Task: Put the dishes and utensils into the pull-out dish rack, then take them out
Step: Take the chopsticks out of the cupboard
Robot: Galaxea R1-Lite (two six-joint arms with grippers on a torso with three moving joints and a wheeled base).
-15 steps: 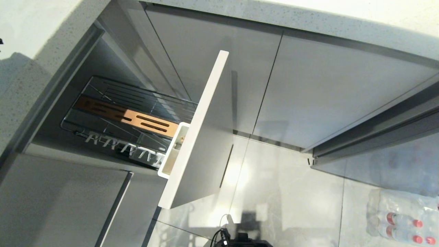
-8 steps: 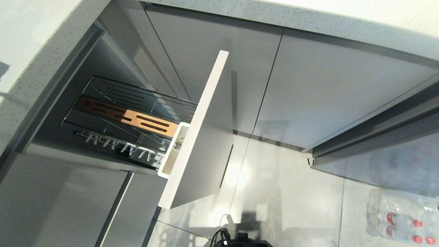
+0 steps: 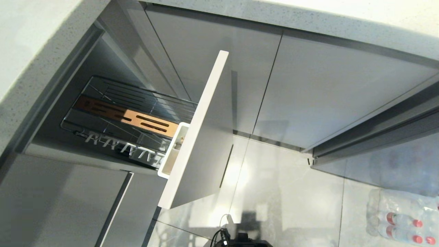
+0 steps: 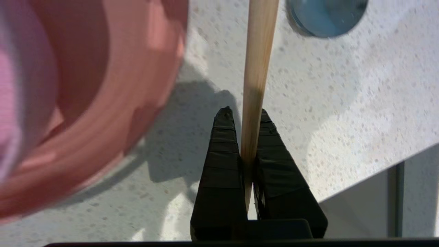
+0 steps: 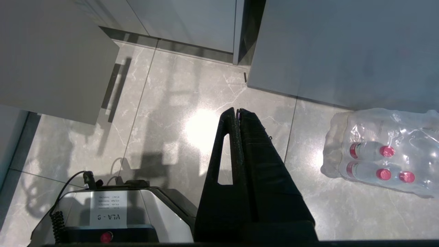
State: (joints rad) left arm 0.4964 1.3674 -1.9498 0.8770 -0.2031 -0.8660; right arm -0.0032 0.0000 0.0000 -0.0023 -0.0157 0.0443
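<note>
One chopstick clamped in left end effector over countertop; right end effector closed, empty.

You have a pale, smooth wooden chopstick beside a matte pink plastic-looking bowl on a speckled stone-like countertop. Your pull-out dish rack is shiny chrome wire with a brown wooden strip. The floor tiles are glossy, marbled grey.
</note>
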